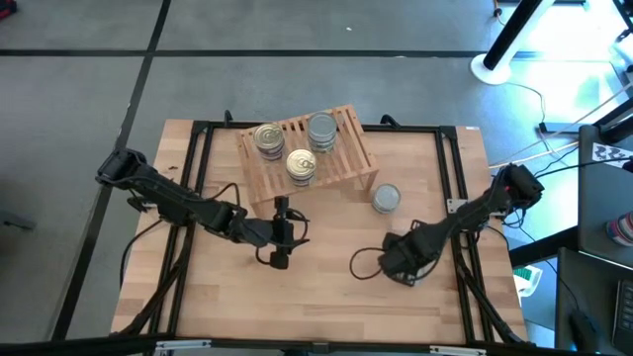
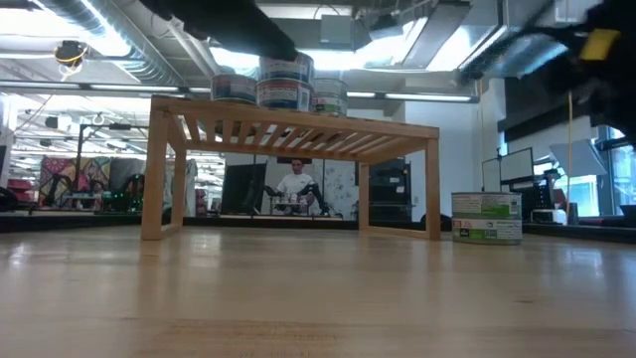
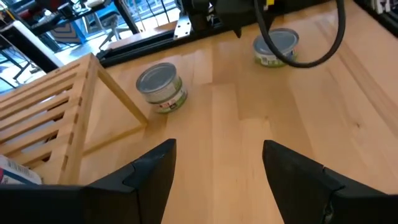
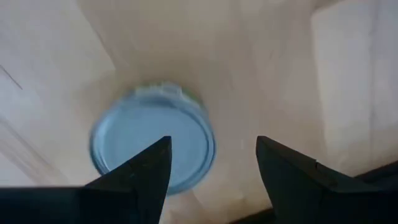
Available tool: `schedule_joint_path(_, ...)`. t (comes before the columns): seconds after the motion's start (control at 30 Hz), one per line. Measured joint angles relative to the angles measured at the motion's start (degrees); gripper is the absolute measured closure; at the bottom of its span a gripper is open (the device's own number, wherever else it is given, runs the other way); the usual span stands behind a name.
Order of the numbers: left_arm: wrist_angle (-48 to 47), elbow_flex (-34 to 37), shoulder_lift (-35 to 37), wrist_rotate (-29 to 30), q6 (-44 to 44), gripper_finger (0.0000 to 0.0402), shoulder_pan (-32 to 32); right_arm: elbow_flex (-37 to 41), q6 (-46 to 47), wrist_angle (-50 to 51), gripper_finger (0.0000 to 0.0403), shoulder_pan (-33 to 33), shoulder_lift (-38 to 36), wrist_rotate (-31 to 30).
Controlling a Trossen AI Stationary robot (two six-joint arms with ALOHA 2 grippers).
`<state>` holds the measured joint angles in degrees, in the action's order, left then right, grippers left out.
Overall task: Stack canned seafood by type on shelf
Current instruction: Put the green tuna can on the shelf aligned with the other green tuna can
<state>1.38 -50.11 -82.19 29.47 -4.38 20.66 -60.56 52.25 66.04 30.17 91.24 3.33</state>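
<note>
The slatted wooden shelf (image 1: 341, 163) stands on its short legs at the table's far middle. Gold-topped tins (image 1: 268, 138) (image 1: 301, 164) and a silver-topped tin (image 1: 321, 129) rest on its top. One silver-topped tin (image 1: 386, 199) stands on the table right of the shelf, also seen in the left wrist view (image 3: 160, 87). Another silver-topped tin (image 4: 152, 146) stands on the table under my right gripper (image 4: 211, 162), which is open and points down above it without touching. My left gripper (image 3: 217, 168) is open and empty, near the shelf's front.
A black frame (image 1: 198, 158) runs along the table's left, right and far sides. Cables loop above the wood by each gripper (image 1: 361, 262). Bare tabletop (image 1: 326, 307) lies toward the near edge. In the low view a person (image 2: 295, 184) sits far behind the shelf.
</note>
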Motion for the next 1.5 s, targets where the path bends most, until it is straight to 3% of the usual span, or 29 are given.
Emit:
schedule_joint_path(0.3,2.5,0.0,0.0,0.0,0.0,0.0165,0.0,5.1,-3.3,-0.2,0.0169,2.2,0.0,0.5)
schedule_joint_path(0.6,2.4,0.0,0.0,0.0,0.0,0.0165,0.0,7.5,-5.0,-0.8,0.0169,2.0,0.0,5.2)
schedule_joint_path(0.97,2.4,0.0,0.0,0.0,0.0,0.0165,0.0,7.5,-3.9,-12.5,0.0171,2.1,0.0,9.4)
schedule_joint_path(1.5,2.4,0.0,0.0,-0.1,3.0,0.0165,0.0,7.6,5.0,-32.4,0.0255,2.1,0.2,3.8)
